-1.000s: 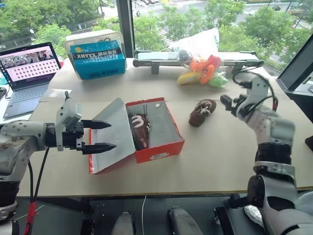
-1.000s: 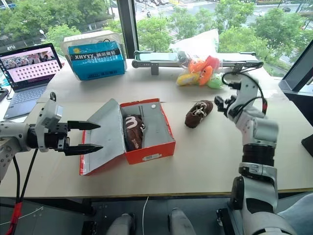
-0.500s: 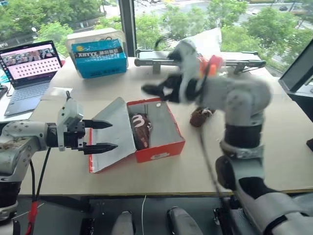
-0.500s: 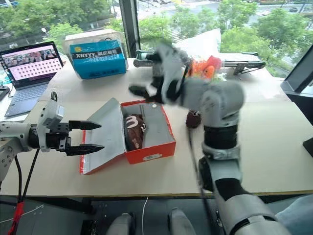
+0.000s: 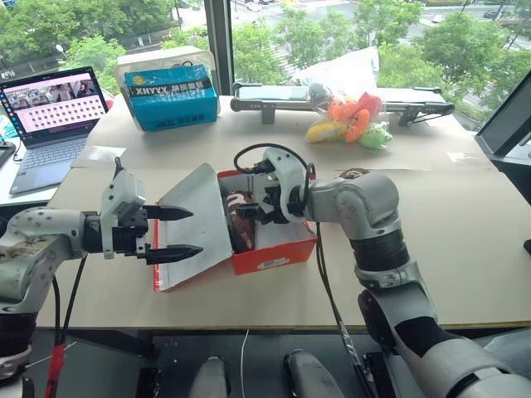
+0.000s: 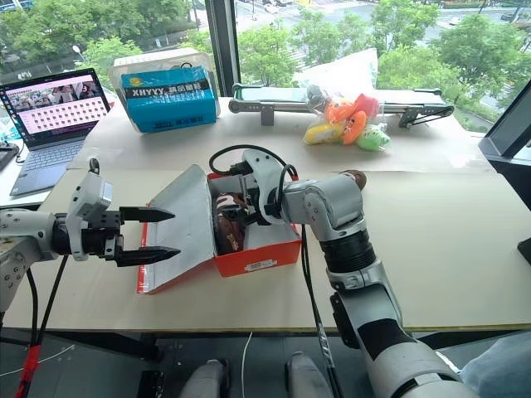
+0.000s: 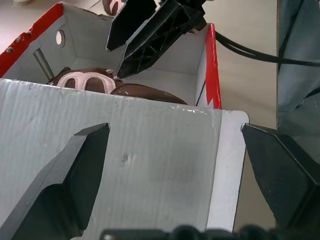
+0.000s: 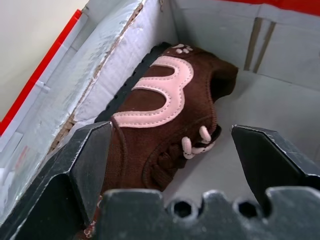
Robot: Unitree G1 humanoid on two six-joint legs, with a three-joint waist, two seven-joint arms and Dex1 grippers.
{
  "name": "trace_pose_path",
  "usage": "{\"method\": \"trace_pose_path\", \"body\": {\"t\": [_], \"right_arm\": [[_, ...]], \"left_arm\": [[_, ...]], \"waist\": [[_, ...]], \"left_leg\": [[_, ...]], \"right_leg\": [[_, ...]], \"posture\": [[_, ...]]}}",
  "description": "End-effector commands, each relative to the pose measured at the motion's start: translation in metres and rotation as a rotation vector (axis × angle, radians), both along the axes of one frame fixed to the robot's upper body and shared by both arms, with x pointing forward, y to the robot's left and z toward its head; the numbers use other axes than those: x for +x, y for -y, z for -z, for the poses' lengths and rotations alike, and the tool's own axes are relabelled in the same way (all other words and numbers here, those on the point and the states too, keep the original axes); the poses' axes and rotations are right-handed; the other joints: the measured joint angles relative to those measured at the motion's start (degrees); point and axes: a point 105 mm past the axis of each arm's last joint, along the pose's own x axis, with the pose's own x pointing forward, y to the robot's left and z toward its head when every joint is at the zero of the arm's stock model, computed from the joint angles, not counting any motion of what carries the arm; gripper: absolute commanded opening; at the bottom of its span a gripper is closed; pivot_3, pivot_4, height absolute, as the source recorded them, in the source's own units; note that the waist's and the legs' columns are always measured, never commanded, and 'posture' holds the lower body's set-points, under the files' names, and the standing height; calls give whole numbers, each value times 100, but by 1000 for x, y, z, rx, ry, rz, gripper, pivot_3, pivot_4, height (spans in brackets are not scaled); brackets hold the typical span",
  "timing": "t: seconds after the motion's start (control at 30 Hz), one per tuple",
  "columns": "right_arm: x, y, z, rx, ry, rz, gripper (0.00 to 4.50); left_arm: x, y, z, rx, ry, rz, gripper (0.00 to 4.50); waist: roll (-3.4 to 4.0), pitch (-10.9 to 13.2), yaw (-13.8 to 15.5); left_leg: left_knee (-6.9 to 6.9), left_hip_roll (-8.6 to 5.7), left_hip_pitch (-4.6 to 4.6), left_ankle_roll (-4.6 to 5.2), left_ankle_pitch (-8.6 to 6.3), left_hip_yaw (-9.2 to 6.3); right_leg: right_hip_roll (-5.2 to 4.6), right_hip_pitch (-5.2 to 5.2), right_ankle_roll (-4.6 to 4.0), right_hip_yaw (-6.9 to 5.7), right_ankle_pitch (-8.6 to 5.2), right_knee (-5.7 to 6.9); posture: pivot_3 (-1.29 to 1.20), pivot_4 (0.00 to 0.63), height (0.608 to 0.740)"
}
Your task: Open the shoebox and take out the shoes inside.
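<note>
A: Shoebox (image 5: 274,249)?
B: Mid-table, lid folded back leftward.
A: Grippers?
B: Left gripper (image 5: 172,233) spread wide, empty, beside the lid. Right gripper (image 8: 170,150) released, inside the box, straddling one brown shoe (image 8: 165,110).

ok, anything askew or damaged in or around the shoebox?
The brown suede shoe in the open red cardboard shoebox lies on its side against the lid-side wall, not upright. The lid's torn-looking inner edge shows frayed cardboard. Otherwise nothing stands out.
</note>
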Motion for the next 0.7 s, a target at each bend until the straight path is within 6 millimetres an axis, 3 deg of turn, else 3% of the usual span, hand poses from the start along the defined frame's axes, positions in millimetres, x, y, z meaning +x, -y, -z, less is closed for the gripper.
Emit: {"method": "trace_pose_path", "body": {"t": [0.03,0.17,0.27,0.43,0.67,0.7], "right_arm": [[-7,-11,-4,13,27,-49,4489],[-11,-16,11,-14,-7,-68,4489],[-12,-17,37,-62,-56,-76,4489],[1,-2,70,-188,-46,-29,4489],[8,6,86,-221,-64,-13,4489],[8,6,87,-218,-70,-10,4242]], "left_arm": [[-3,0,-10,2,41,3,4500],[-3,0,-11,4,41,2,4500],[-2,0,-11,5,42,5,4500],[-1,1,-12,3,48,5,4500],[0,1,-13,1,51,4,4500],[0,1,-13,0,51,4,4500]], "waist": [[0,0,0],[0,0,2],[-2,-2,-6],[-6,-8,-7],[-14,-29,-2],[-16,-36,0]], "left_leg": [[0,0,0,0,0,0],[2,0,0,0,0,0],[2,0,2,0,0,0],[-6,0,49,0,0,2],[-16,1,164,-2,-1,4],[-16,0,168,-2,-1,3]], "right_leg": [[0,1,0,0,0,0],[0,1,1,-1,-1,0],[0,3,1,-1,-1,0],[0,41,19,1,-13,-1],[-2,136,-34,2,-43,0],[-2,138,-36,2,-43,2]], "posture": [[0,150,736],[0,150,736],[0,150,736],[0,150,736],[0,150,736],[0,150,736]]}}
